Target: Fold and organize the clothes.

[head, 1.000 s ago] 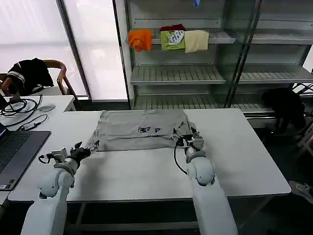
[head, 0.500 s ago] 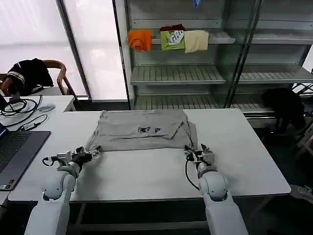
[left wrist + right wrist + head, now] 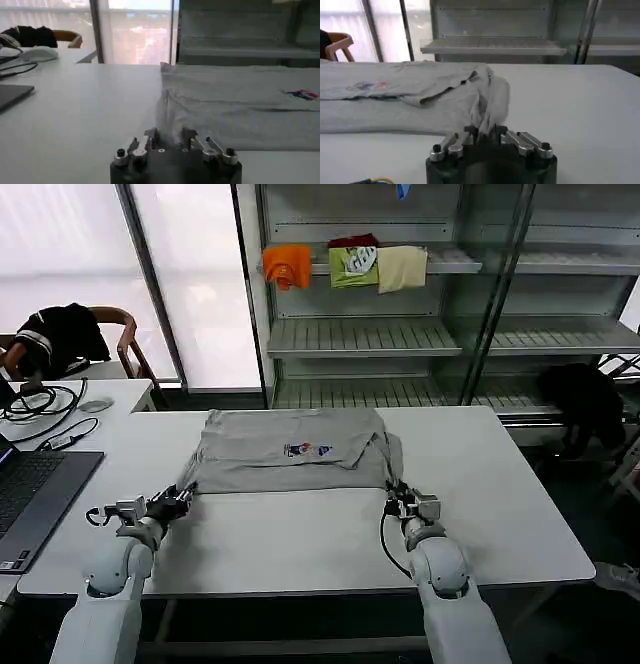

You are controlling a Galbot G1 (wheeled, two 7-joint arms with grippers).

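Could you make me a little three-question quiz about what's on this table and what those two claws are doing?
1. True or false: the grey shirt lies spread out and partly folded on the white table.
2. Which gripper sits at the shirt's near right corner?
A. left gripper
B. right gripper
3. What shows on the shirt's chest?

Key:
1. True.
2. B. Its fingers close on bunched cloth at that corner; the left gripper likewise pinches the near left corner.
3. A small multicoloured print.
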